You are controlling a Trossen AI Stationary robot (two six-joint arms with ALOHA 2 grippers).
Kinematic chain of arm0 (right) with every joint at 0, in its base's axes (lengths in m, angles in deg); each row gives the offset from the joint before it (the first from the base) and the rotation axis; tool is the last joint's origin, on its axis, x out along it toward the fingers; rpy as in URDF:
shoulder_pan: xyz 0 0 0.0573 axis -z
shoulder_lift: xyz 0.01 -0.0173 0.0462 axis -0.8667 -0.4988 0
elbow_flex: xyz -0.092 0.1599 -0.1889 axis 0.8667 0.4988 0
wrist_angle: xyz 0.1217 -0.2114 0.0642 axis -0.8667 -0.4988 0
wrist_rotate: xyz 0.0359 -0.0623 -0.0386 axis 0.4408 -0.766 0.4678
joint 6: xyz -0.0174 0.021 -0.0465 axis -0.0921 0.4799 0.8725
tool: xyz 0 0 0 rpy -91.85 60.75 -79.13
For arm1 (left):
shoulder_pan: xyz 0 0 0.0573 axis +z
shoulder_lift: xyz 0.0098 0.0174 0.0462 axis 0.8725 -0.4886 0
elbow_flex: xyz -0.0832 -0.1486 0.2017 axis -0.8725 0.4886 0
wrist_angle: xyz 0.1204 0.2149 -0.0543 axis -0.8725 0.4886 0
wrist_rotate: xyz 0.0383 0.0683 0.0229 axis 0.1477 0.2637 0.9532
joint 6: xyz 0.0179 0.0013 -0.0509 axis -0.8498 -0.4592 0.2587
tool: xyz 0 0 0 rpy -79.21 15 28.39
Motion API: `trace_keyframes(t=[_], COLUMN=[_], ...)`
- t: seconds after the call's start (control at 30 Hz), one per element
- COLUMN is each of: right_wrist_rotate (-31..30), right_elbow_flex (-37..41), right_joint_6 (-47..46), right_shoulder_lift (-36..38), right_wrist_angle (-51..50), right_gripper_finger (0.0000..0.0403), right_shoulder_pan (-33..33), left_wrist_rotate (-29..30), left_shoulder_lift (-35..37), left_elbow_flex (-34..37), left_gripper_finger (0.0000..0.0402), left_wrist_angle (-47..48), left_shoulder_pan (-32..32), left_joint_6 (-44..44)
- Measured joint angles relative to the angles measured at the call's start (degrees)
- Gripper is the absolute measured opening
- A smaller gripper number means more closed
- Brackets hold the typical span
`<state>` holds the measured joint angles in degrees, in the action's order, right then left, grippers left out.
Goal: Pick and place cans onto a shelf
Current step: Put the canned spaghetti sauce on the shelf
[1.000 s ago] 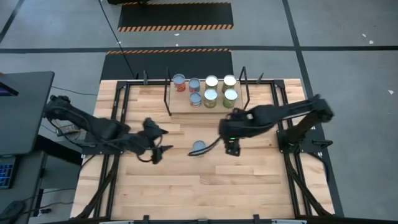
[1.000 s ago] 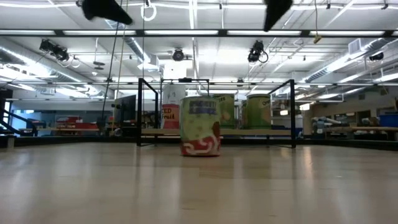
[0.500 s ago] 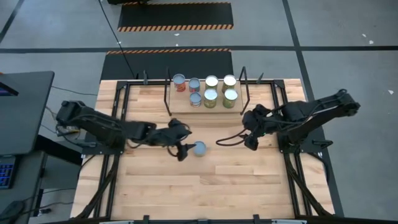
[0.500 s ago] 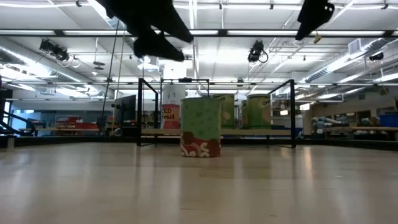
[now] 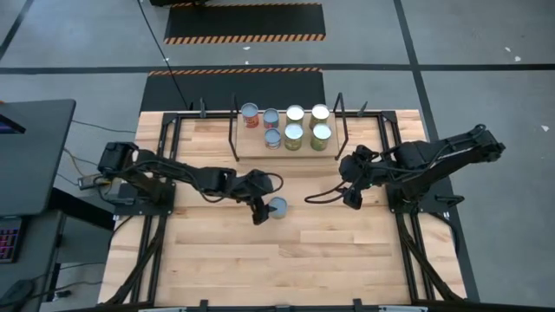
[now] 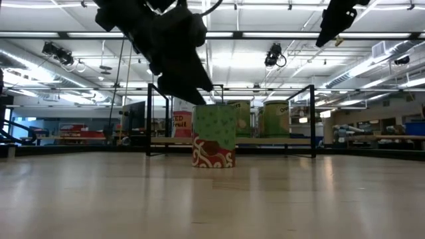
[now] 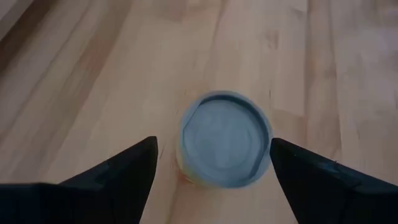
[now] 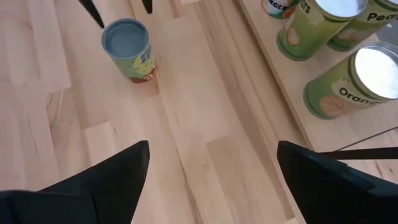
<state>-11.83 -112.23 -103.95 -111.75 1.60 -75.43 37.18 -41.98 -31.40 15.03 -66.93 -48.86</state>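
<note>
Where left gripper (image 7: 211,165) hovers, fingers spread wide over lone can (image 5: 277,206) upright on pale-wood tabletop (image 5: 286,260); right gripper (image 5: 351,192) likewise wide, near shelf (image 5: 286,148) bearing seven cans; grey floor, hazard-striped mats beyond

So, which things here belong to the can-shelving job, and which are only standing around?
Belong to the job:
- lone can on the table
- seven cans on the shelf
- shelf
- left gripper, open above the lone can
- right gripper, open, waiting

Only standing around:
- dark desk left of the table
</note>
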Motion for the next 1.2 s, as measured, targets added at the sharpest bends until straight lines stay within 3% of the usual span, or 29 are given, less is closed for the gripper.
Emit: trace_keyframes(t=[0.3,0.53,0.7,0.8,0.9,1.1,1.2], right_wrist_rotate=[-0.46,-0.4,-0.38,-0.35,-0.35,-0.35,-0.35], right_elbow_flex=[0.02,0.02,0.02,0.02,0.02,0.02,0.02], right_joint_6=[-0.34,-0.76,-0.61,-0.34,0.38,1.48,1.64], right_shoulder_lift=[-0.88,-1.23,-1.21,-1.21,-1.21,-1.21,-1.21], right_wrist_angle=[2.81,4.03,4.03,4.03,4.03,4.05,4.21], right_gripper_finger=[0.0361,0.0361,0.0361,0.0361,0.0361,0.0361,0.0361], right_shoulder_pan=[1.81,3.17,3.17,3.17,3.17,3.17,3.17], left_wrist_rotate=[-2.69,3.81,4.04,4.18,4.45,5.8,5.81], left_shoulder_lift=[-0.95,-0.79,-0.99,-1.2,-1.2,-2.52,-5.17], left_elbow_flex=[-1.11,-4.65,-7.71,-7.71,-7.73,-7.75,-7.71], left_gripper_finger=[0.0304,0.0225,0.0181,0.0197,0.0241,0.0342,0.0372], left_wrist_angle=[-1.67,-2.68,-1.26,1.03,1.09,1.28,0.76], left_shoulder_pan=[-0.22,-3.27,-5.12,-5.04,-4.98,-4.74,-3.81], left_joint_6=[-9.89,-11.25,-11.12,-7.6,-5.02,-7.54,-8.67])
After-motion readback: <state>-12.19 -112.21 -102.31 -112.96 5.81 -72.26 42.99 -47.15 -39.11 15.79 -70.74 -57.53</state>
